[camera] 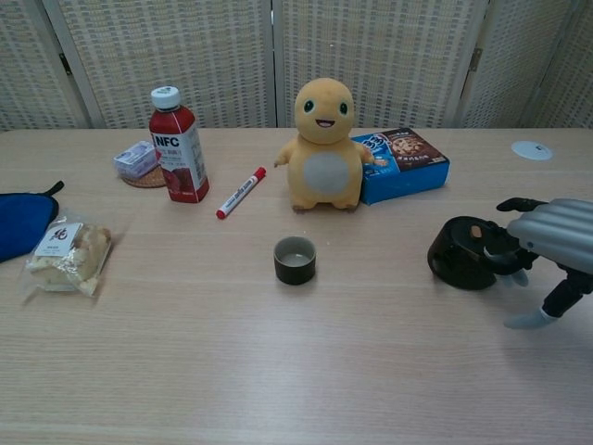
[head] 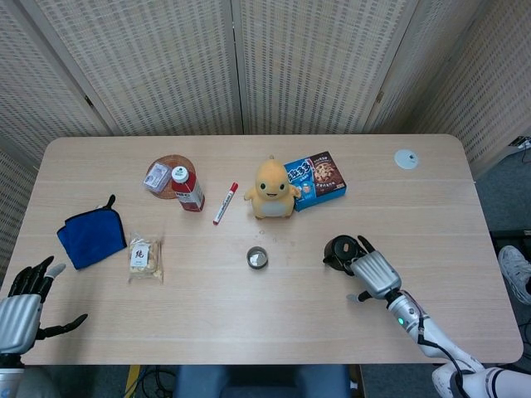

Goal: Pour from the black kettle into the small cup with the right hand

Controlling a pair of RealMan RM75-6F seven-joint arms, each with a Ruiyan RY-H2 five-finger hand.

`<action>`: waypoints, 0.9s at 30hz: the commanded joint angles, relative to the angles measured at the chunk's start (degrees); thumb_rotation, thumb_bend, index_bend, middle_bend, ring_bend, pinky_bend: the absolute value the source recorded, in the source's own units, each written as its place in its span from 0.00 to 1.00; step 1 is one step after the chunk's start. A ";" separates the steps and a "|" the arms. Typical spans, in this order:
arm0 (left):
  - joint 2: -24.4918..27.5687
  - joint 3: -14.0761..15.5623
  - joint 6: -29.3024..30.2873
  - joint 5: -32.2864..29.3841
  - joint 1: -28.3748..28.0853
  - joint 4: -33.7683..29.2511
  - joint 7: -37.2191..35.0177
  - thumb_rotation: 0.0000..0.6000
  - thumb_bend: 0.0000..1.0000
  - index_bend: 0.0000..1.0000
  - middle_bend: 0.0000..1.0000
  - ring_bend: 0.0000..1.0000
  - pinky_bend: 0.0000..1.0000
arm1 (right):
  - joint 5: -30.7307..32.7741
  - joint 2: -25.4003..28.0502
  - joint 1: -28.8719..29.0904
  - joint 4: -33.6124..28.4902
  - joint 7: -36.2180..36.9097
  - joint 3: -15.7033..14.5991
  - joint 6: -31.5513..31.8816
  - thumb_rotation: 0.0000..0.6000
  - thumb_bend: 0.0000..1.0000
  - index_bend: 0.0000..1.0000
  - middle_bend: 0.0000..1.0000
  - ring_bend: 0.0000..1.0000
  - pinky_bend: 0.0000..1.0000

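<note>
At the far left edge of the worktop (head: 249, 332), the left hand (head: 21, 303) hangs just off the near corner, empty, with its dark fingers spread apart. Beside it lies a folded blue cloth (head: 90, 236), and just right of that a clear snack packet (camera: 68, 255) lies flat. Farther back, a small wrapped item sits on a round woven coaster (head: 166, 172), with a red NFC juice bottle (camera: 178, 146) standing upright just in front of it. A red marker (head: 225, 203) lies at a slant between the bottle and a yellow plush toy (camera: 321, 145), which sits upright facing the near edge. In front of the toy, toward the near side and standing apart from everything else, is the small cup (camera: 295, 260), upright. Behind and to the right of the toy, touching its side, lies a blue cookie box (camera: 402, 163). Further right, the black kettle (camera: 463, 252) stands upright on the worktop, level with the cup and well apart from it. The right hand (camera: 548, 243) is at the kettle's right side, its fingertips reaching the kettle's handle side with the thumb pointing down clear of it; whether it actually grips the kettle cannot be told. A small white disc (head: 406, 158) lies near the far right corner.
</note>
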 commanded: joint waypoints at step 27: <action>0.50 -0.07 0.37 -0.55 0.55 -0.53 0.92 0.61 0.10 0.13 0.02 0.08 0.02 | 2.36 -1.58 2.64 2.73 12.17 4.91 -2.50 0.81 0.00 0.75 0.93 0.84 0.06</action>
